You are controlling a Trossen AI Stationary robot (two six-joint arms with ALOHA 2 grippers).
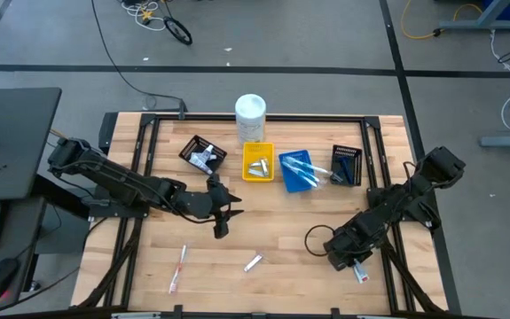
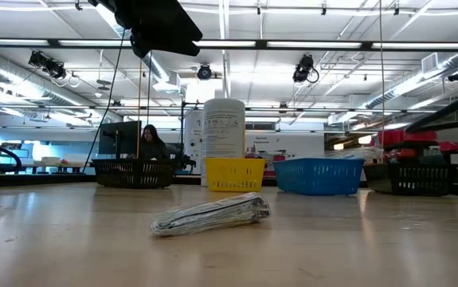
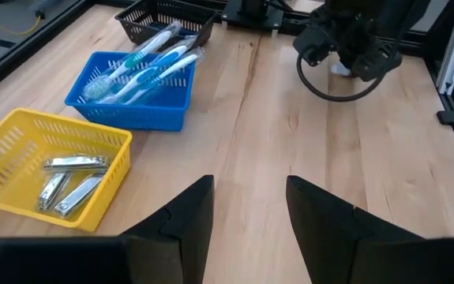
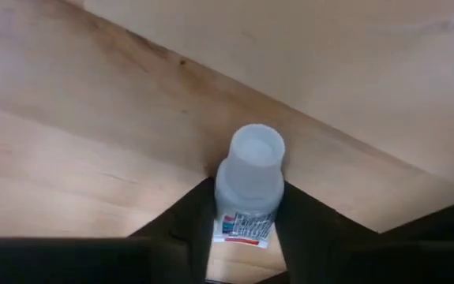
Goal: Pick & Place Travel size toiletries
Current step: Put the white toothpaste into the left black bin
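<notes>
Right now, tool: the right gripper (image 4: 246, 229) is down at the table near the front right corner, its two dark fingers (image 4: 181, 217) standing on either side of a small white tube (image 4: 247, 185).
Grip state: the fingers flank the tube's printed body and look to be touching it; I judge this a pinch forming, not yet a firm hold.
Tube's long axis: it runs straight out between the fingers, cap end pointing away from the wrist, printed end back toward the palm.
Tube's place: it lies on the wooden table (image 1: 281, 230), under the right gripper (image 1: 348, 259), with one end (image 1: 361, 274) poking out beside it.
Key relation: fingers square across the tube, so closing and lifting should do.
Destination: the trays stand at the far edge, close together; the black basket (image 1: 347, 165) is nearest this arm.
Other arm: the left gripper (image 1: 221, 221) hovers mid-table, fingers spread, empty.
Left-side items: a wrapped nail clipper and a pink toothbrush (image 1: 179, 266) lie nearer the left arm.
</notes>
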